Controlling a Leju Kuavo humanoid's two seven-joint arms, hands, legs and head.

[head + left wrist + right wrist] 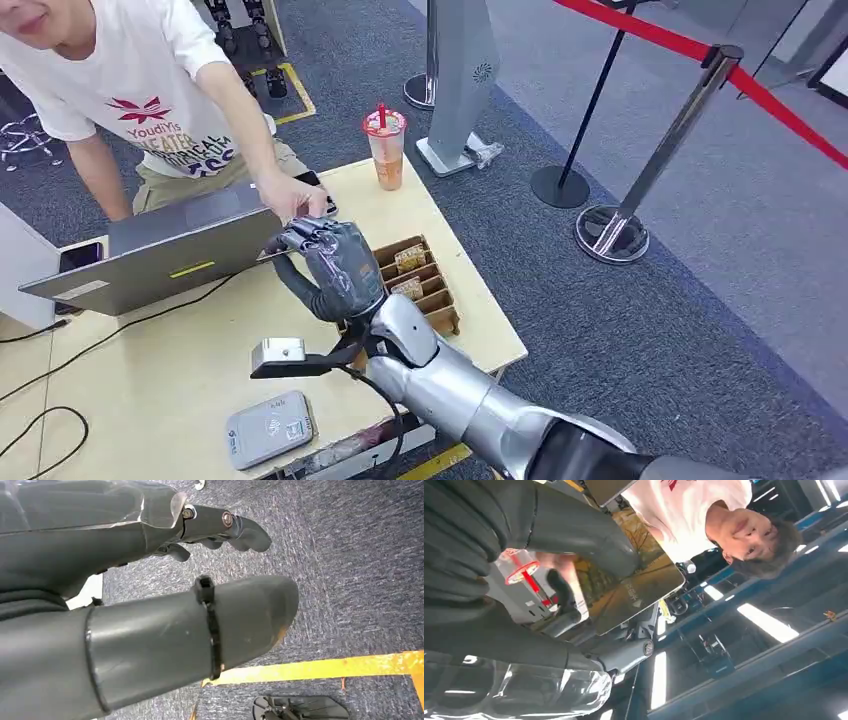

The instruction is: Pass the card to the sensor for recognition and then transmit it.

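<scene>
I think the scan is done, since my right hand (335, 262) is up over the table (150, 400), holding the card (634, 587) out to the person's hand (290, 195), with my left hand (150, 595) loose.

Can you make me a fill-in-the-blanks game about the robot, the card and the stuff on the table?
1. The robot's right hand holds a shiny ____ up toward the person.
2. The drink cup on the table has a ____ straw.
3. The grey card reader lies flat on the wooden ____.
4. The robot's left hand hangs over the floor, which has a ____ stripe.

Missing words: card; red; table; yellow
</scene>
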